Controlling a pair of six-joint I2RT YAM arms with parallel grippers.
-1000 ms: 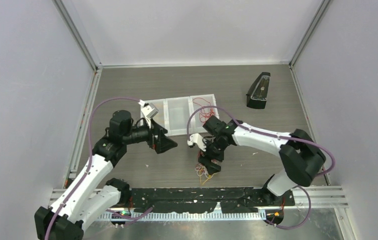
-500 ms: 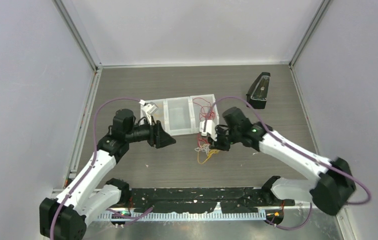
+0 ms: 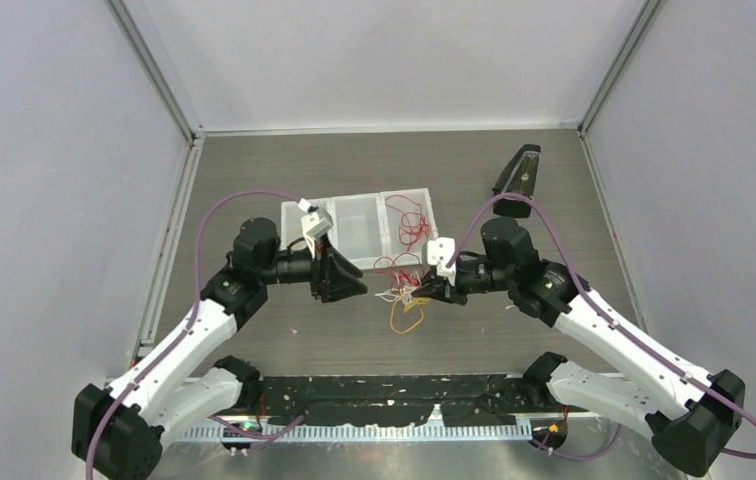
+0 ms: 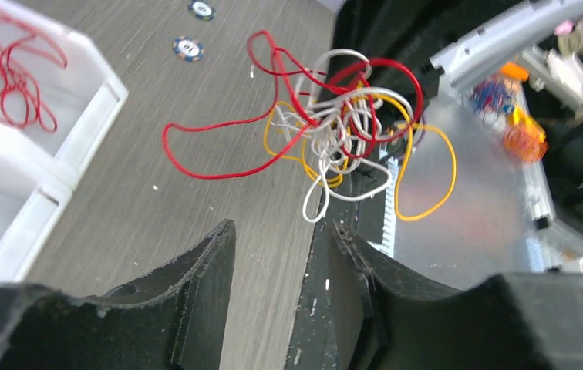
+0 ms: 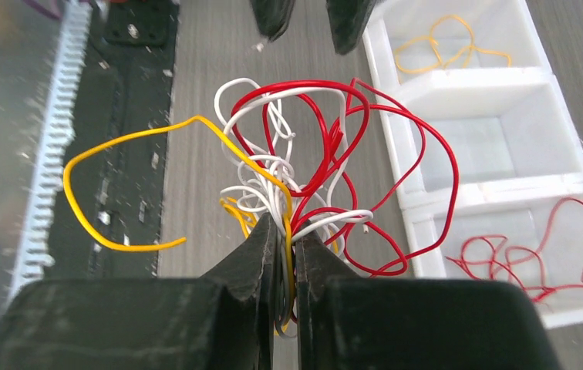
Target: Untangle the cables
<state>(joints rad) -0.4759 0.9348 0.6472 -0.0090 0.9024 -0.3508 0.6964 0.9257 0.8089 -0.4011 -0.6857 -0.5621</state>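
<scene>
The cables (image 3: 402,295) form one tangled bunch of thin red, white and yellow-orange wires, lifted above the table in front of the tray. My right gripper (image 3: 434,289) comes from the right and is shut on the cables (image 5: 296,162), with white, yellow and red strands pinched between the jaws of this gripper (image 5: 288,225). A yellow loop (image 5: 111,193) hangs out to one side. My left gripper (image 3: 356,290) faces the bunch from the left. In its wrist view this gripper (image 4: 282,229) is open with nothing between its fingers, and the cables (image 4: 335,123) hang just ahead of the tips.
A white three-compartment tray (image 3: 354,205) sits behind the bunch. One end compartment holds loose red wires (image 3: 409,222), the other end one a yellow-orange wire (image 5: 435,46). A black object (image 3: 517,182) stands at the back right. Black tape (image 3: 404,386) lines the front edge.
My right gripper shut on the bunch near the front edge and carried it up and back toward the tray. My left gripper moved right toward the bunch and its jaws narrowed.
</scene>
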